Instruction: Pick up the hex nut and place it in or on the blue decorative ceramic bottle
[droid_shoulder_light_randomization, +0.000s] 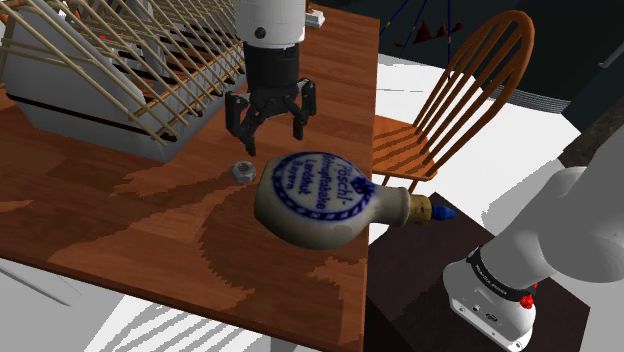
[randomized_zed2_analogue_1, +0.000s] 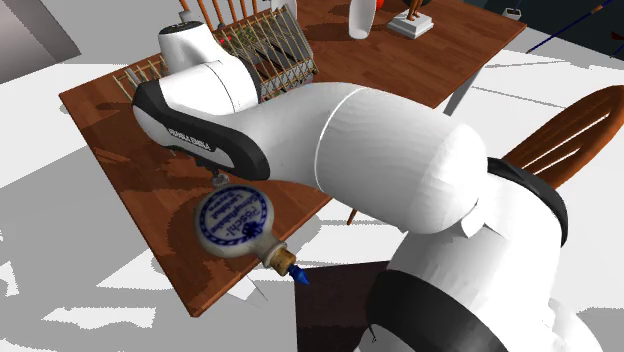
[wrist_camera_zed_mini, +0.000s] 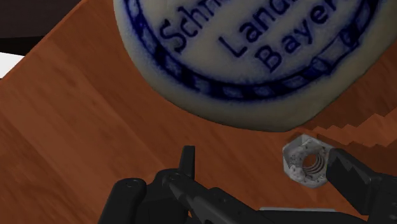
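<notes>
The jaws stood apart above the counter (droid_shoulder_light_randomization: 120, 230) and held nothing. The nut (droid_shoulder_light_randomization: 241, 170) lay flat on the counter just below them, not under their middle but a little toward the shoulder view's left. The bottle (droid_shoulder_light_randomization: 318, 200) lay on its side just beside the nut.

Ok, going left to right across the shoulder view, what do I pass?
Dish rack → hex nut → blue-lettered bottle lying on its side → wooden chair. The open claw is left out: it hangs across the span of both nut and bottle.
</notes>
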